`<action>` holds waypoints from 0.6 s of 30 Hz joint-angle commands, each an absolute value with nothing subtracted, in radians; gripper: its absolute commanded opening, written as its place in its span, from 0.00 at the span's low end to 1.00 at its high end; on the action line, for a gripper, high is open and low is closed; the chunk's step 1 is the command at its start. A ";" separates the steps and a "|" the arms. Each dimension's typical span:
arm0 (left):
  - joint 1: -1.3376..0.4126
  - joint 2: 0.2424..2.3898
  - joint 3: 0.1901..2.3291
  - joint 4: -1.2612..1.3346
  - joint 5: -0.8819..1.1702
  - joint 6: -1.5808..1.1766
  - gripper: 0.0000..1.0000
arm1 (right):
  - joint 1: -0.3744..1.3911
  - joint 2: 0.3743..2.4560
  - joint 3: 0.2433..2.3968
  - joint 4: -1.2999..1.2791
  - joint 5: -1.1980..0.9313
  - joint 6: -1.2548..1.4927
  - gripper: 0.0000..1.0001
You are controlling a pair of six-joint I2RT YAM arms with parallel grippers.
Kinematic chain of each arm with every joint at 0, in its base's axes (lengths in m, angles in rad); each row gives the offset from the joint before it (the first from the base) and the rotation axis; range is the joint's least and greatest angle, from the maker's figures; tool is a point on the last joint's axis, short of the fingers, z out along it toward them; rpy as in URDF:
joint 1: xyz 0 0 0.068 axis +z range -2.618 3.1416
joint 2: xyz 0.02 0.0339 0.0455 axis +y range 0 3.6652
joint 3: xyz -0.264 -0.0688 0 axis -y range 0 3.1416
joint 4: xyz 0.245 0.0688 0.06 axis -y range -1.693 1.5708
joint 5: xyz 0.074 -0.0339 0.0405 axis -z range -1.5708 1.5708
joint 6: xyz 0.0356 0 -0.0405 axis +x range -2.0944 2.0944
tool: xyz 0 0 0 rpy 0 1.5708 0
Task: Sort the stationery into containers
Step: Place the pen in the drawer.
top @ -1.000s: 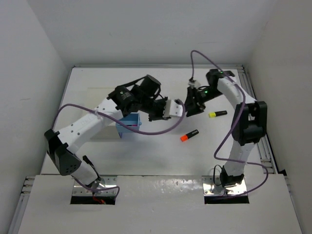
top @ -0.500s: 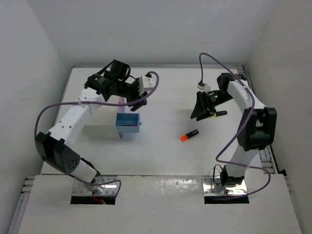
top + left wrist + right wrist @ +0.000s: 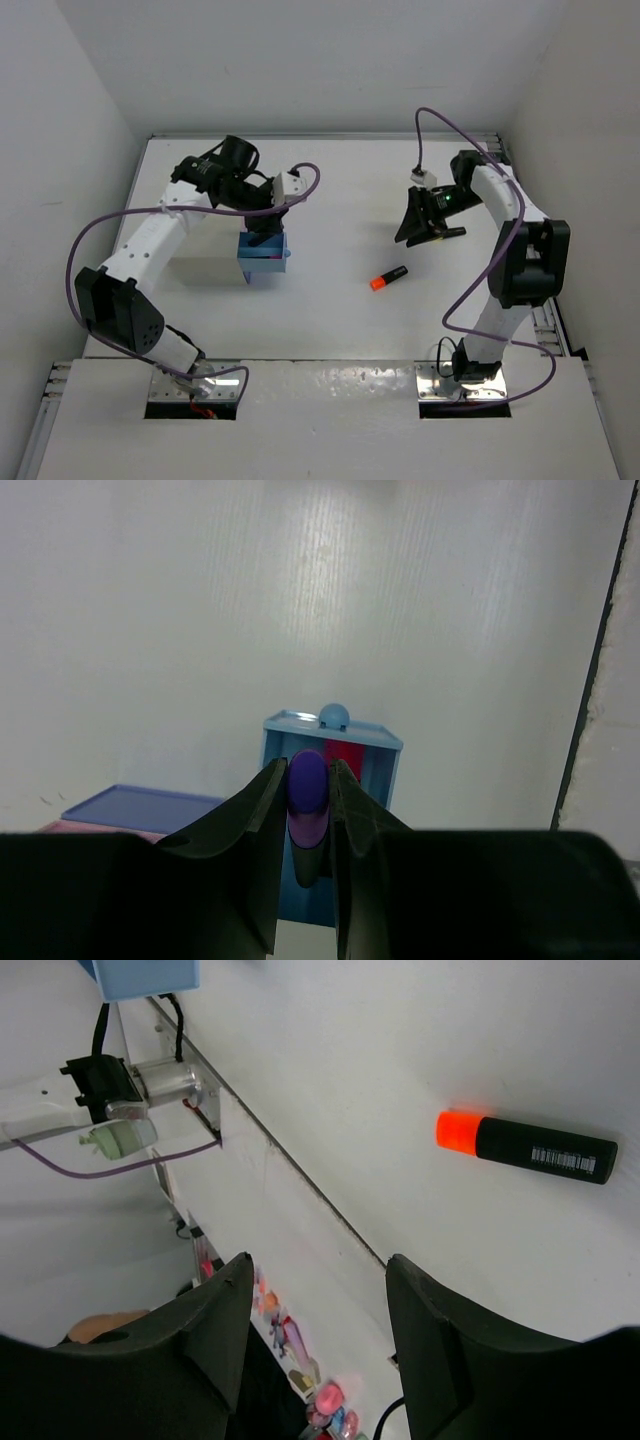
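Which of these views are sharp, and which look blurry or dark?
Left wrist: the purple-capped highlighter looks soft, and the left fingers gripping it are dark and blurred. Right wrist: the orange-capped highlighter is crisp, its label stripes distinct. Top external: even light, faint shadows.

I note my left claw [image 3: 307, 768] and right claw [image 3: 318, 1260]: black. One highlighter [image 3: 307, 792]: purple cap. Drawer [image 3: 372, 770]: light blue, round blue knob [image 3: 333, 716], red patch inside. Other highlighter [image 3: 525, 1145]: black body, orange cap, white barcode print. Desk [image 3: 330, 320]: plain white. Cables [image 3: 90, 250]: purple.
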State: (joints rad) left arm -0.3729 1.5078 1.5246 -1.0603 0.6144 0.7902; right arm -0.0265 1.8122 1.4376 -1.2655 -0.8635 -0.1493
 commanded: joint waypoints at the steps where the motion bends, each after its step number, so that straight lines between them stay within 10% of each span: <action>1: -0.353 1.511 1.499 -1.095 0.604 0.857 0.07 | -0.026 1.825 1.457 -1.262 -0.870 -0.150 0.55; 18: -0.406 1.566 1.419 -1.052 0.400 0.882 0.14 | -0.009 1.775 1.424 -1.177 -0.615 -0.225 0.54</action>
State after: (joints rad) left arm -0.3889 1.5745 1.4200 -1.0637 0.4465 0.8600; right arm -0.0189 1.8282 1.4311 -1.2198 -0.7128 -0.1768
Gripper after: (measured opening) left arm 0.262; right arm 0.537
